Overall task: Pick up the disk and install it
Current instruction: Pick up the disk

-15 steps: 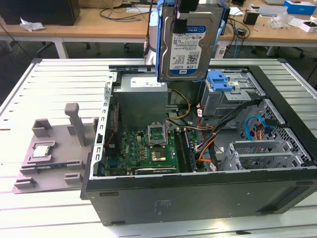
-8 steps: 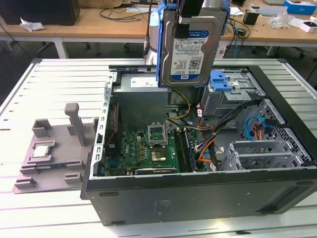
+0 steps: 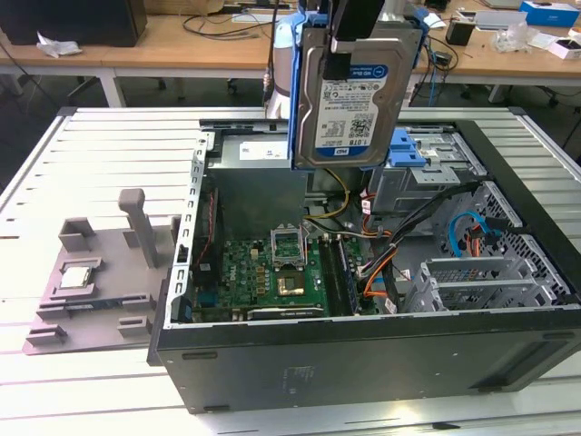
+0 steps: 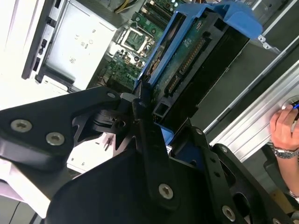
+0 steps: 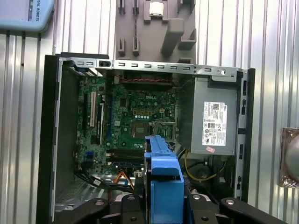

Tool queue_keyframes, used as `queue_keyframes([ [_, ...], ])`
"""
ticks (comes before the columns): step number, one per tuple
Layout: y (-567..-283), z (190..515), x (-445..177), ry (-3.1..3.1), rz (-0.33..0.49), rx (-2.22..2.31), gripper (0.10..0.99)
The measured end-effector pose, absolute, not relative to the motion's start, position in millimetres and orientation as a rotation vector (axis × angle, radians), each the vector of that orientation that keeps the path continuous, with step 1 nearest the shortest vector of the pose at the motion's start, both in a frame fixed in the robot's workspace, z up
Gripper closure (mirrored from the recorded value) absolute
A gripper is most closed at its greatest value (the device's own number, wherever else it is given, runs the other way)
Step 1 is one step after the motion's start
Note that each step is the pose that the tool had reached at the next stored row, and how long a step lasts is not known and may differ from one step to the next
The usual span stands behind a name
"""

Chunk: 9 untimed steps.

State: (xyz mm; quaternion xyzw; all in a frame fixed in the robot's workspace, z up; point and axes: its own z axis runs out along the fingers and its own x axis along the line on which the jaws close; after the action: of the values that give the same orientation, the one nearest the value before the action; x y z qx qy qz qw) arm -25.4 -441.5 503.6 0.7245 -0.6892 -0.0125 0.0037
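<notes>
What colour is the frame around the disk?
Blue. The bracket framing the disk shows best in the first wrist view.

One disk (image 3: pixel 354 95), one open computer case (image 3: pixel 363 359), one grey tray (image 3: pixel 100 313), one silver chip (image 3: pixel 76 275)

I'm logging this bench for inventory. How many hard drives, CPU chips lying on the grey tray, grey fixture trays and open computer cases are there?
Hard drives: 1, the disk, clamped in the gripper above the case
CPU chips on the tray: 1, the CPU chip
Grey fixture trays: 1, the tray
Open computer cases: 1, the case
Total: 4
</notes>
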Motion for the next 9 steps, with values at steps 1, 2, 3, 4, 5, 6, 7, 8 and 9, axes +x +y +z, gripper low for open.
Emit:
queue_keyframes([
  [1, -443, 504, -25, -2.160, -0.039, 2.271, 0.718],
  [2, -445, 504, -25, -2.160, -0.039, 2.271, 0.718],
  [3, -447, 504, -25, -2.160, -0.039, 2.271, 0.718],
  [4, -448, 504, -25, -2.160, -0.039, 2.271, 0.718],
  [5, -450, 503, -25, -2.160, -0.039, 2.271, 0.718],
  [6, -451, 504, -25, -2.160, -0.039, 2.271, 0.718],
  [7, -454, 503, -25, -2.160, -0.039, 2.271, 0.718],
  [8, -455, 503, -25, -2.160, -0.039, 2.271, 0.718],
  [9, -458, 503, -25, -2.160, -0.039, 2.271, 0.718],
])
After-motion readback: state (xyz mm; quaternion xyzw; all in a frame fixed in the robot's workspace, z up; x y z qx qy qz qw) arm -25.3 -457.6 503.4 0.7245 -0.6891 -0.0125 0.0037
